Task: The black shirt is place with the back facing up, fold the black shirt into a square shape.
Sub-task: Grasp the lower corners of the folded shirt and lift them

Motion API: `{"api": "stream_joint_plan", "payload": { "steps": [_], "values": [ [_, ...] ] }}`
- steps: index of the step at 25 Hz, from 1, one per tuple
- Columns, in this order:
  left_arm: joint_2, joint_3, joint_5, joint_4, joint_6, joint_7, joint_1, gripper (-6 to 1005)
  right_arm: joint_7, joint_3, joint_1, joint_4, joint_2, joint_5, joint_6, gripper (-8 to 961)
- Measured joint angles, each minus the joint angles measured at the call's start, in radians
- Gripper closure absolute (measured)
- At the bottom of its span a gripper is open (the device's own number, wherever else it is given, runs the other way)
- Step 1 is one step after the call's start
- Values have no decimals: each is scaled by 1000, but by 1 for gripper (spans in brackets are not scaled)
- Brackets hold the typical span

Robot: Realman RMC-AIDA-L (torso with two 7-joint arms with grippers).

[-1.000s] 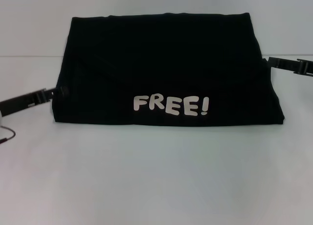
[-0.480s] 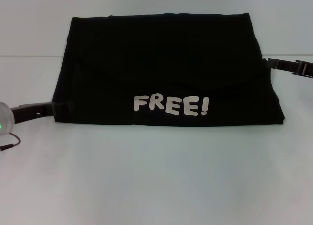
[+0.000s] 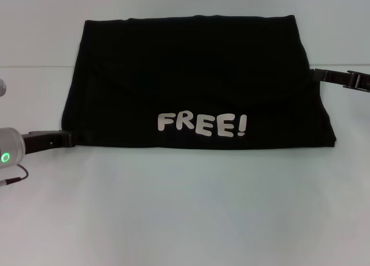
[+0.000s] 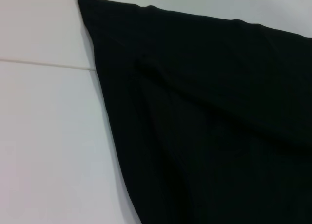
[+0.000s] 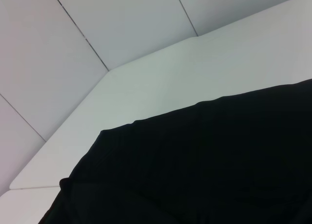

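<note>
The black shirt (image 3: 191, 75) lies folded into a wide band on the white table, with white "FREE!" lettering (image 3: 202, 125) near its front edge. My left gripper (image 3: 65, 139) is low at the shirt's front left corner, touching or just beside the cloth. My right gripper (image 3: 315, 74) is at the shirt's right edge, farther back. The left wrist view shows the shirt's (image 4: 219, 112) left edge and far corner. The right wrist view shows the shirt (image 5: 219, 160) from close above.
The white table (image 3: 185, 208) extends in front of the shirt and on both sides. A seam line (image 3: 34, 66) crosses the table behind the left arm. White wall panels (image 5: 73, 63) stand beyond the table's far edge.
My left gripper has moved down at the shirt's front left corner. The right gripper and the shirt have hardly moved.
</note>
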Motion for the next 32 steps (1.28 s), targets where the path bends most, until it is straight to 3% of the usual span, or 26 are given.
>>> {"api": "stream_joint_plan", "payload": {
  "steps": [16, 26, 32],
  "values": [
    [4, -8, 5, 9, 24, -5, -2, 442, 0, -2, 0, -1, -2, 0, 2, 380],
    [6, -1, 34, 5, 15, -6, -11, 924, 0, -2, -5, -2, -2, 0, 0, 390],
    [8, -5, 39, 28, 31, -9, -12, 965, 19, -31, -7, -1, -7, -2, 0, 398]
  ]
}}
